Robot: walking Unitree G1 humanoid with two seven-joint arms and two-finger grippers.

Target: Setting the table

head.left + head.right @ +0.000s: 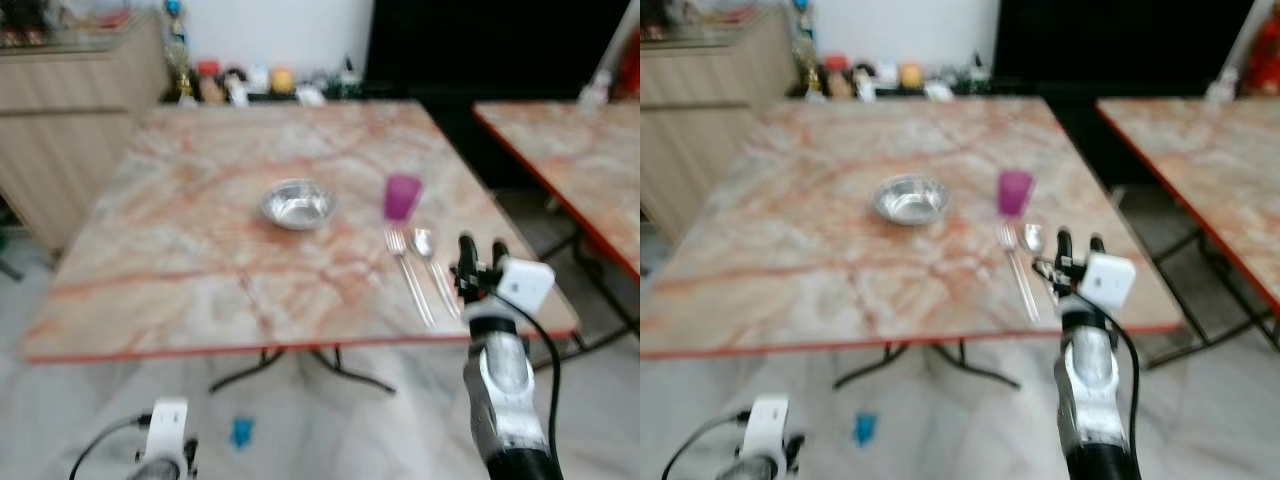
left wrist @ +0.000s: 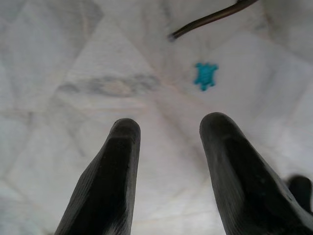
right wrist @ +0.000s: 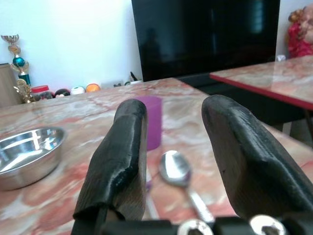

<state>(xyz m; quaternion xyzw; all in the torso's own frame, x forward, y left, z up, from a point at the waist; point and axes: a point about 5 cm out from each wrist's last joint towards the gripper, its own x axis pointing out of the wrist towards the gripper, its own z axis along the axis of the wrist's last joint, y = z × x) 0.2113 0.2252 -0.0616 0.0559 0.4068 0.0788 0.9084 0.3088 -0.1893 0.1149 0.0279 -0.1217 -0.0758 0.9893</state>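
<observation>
Blurred table [image 1: 180, 260]: right gripper [image 3: 171, 161] apparently hides part of the spoon [image 1: 408, 272].

Purple cup [image 1: 402, 196]; silver bowl [image 1: 297, 204]; table [image 1: 180, 250] pink-orange marbled, red edge; floor [image 2: 73, 58] grey-white.

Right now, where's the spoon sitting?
The spoon lies on the marble table near its front right edge, beside the fork on its left and just in front of the purple cup, with the right gripper hovering over its handle.

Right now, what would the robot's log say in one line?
table: bowl, purple cup, fork, spoon laid | right gripper: open, empty, above spoon | left gripper: open, idle, over floor
</observation>
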